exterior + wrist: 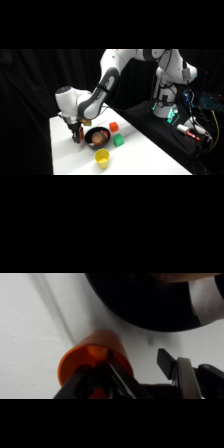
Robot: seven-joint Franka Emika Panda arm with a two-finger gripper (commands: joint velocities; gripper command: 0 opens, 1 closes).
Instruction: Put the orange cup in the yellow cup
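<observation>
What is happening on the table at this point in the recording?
The white arm's gripper is down at the table's left side, next to the black bowl. In the wrist view, the orange cup sits right at the fingers, one finger apparently inside its rim and the other outside, so a grasp looks under way. The yellow cup stands apart, nearer the front edge. A red cube and a green cube lie beside the bowl.

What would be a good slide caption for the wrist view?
Gripper straddling the orange cup's rim beside the black bowl.
</observation>
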